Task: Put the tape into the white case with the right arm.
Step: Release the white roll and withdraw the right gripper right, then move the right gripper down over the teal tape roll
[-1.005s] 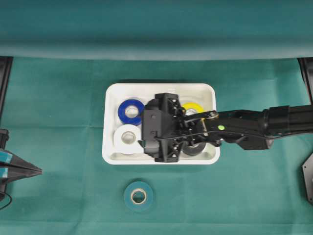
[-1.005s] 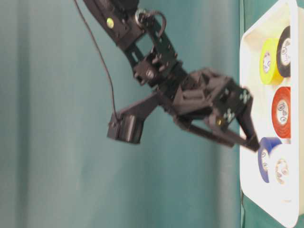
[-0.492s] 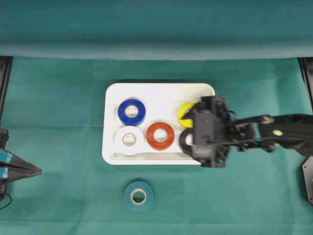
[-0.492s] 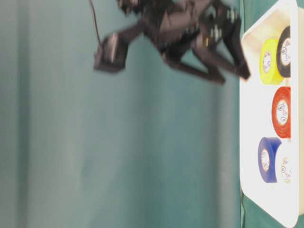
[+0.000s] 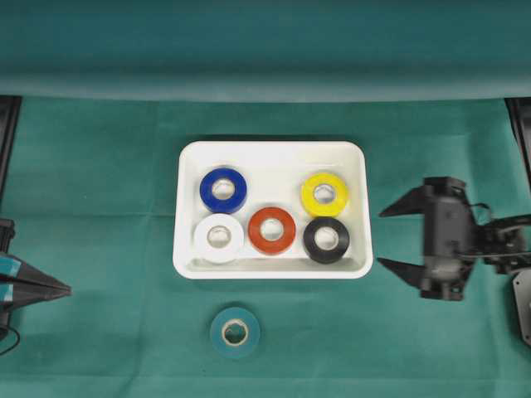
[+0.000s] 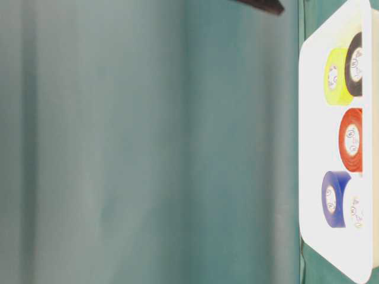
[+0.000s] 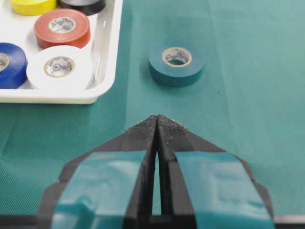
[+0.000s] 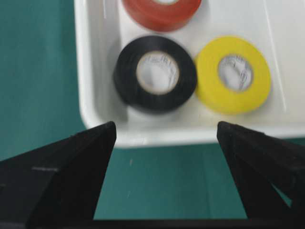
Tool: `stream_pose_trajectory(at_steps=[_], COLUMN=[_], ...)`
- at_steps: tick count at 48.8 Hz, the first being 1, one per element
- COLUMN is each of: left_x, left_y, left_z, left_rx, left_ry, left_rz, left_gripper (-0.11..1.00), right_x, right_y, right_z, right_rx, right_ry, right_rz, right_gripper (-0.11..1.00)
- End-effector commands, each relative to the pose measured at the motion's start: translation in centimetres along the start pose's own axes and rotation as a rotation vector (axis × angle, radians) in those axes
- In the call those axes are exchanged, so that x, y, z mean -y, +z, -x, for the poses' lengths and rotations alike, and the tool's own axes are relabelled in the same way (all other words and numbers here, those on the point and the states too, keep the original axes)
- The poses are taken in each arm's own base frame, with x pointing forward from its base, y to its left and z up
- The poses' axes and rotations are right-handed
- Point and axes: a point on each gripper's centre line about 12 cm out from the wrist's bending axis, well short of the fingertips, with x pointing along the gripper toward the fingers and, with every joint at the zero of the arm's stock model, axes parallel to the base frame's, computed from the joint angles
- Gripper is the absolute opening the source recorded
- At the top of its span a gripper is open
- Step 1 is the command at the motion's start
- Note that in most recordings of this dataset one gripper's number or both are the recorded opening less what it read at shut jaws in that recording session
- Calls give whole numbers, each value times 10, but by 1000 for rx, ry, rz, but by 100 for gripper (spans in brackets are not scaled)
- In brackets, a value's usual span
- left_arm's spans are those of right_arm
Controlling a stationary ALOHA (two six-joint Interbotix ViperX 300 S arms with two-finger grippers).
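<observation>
The right gripper (image 5: pixel 390 238) has its two black fingers spread wide apart, and it holds nothing. It hangs over the green cloth (image 5: pixel 99 166), just beside the short end of the white case (image 5: pixel 270 151). Inside the case lie five tape rolls: black (image 5: pixel 326 240) and yellow (image 5: pixel 323 194) closest to the gripper, then red (image 5: pixel 272 230), then white (image 5: pixel 219 238) and blue (image 5: pixel 223 190). One teal tape roll (image 5: pixel 235 332) lies outside on the cloth. Far across, the left gripper (image 7: pixel 157 125) has its two fingers pressed together.
</observation>
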Motion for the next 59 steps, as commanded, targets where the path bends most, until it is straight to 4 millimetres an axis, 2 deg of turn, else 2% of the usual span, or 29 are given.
stream_pose_trajectory(at_steps=[1, 14, 24, 45, 59], left_x=[0, 0, 0, 0, 0], left_y=[5, 5, 5, 5, 5], left_z=[0, 0, 0, 0, 0], left_rx=[14, 14, 14, 15, 15], left_ry=[1, 1, 1, 1, 1], left_rz=[-1, -1, -1, -3, -3], left_gripper=[0, 0, 0, 0, 0], right_x=[-2, -6, -9, -53, -59], right_y=[-3, -24, -25, -35, -40], right_z=[11, 24, 26, 34, 36], right_rx=[43, 74, 83, 98, 90], right_ry=[15, 45, 54, 239, 267], right_rz=[-7, -11, -6, 106, 89], right_gripper=[75, 75, 75, 75, 75])
